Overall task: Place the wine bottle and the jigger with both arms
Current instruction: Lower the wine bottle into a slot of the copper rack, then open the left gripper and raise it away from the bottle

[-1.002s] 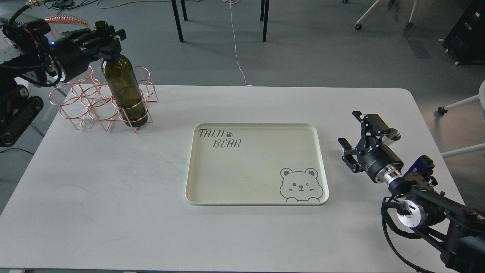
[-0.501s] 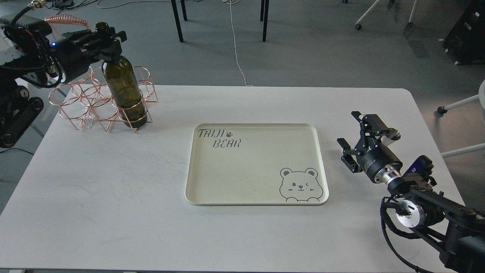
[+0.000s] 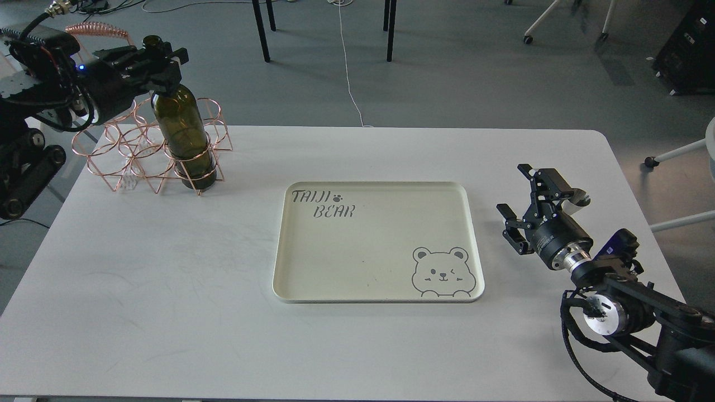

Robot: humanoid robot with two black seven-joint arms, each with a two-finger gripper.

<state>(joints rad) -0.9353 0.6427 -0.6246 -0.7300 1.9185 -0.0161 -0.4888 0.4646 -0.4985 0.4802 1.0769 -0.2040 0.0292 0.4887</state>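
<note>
The dark olive-green wine bottle [image 3: 181, 134] stands in the front right ring of a copper wire rack [image 3: 120, 162] at the table's back left. My left gripper [image 3: 153, 61] comes in from the left and is shut on the bottle's neck just below the mouth. My right gripper [image 3: 515, 190] is open and empty, low over the table's right side, with its fingers pointing left and away from me. A small shiny steel piece [image 3: 579, 199], apparently the jigger, shows just behind the right gripper's body and is mostly hidden by it.
A cream tray [image 3: 475, 240] printed with "TAIJI BEAR" and a bear face lies at the table's middle. The rack's other rings stand open beside the bottle. Chair legs and a cable are on the floor beyond the far edge.
My left gripper and the bottle's neck have shifted slightly right and down, while the bottle's base stays in the rack. My right gripper has stayed still.
</note>
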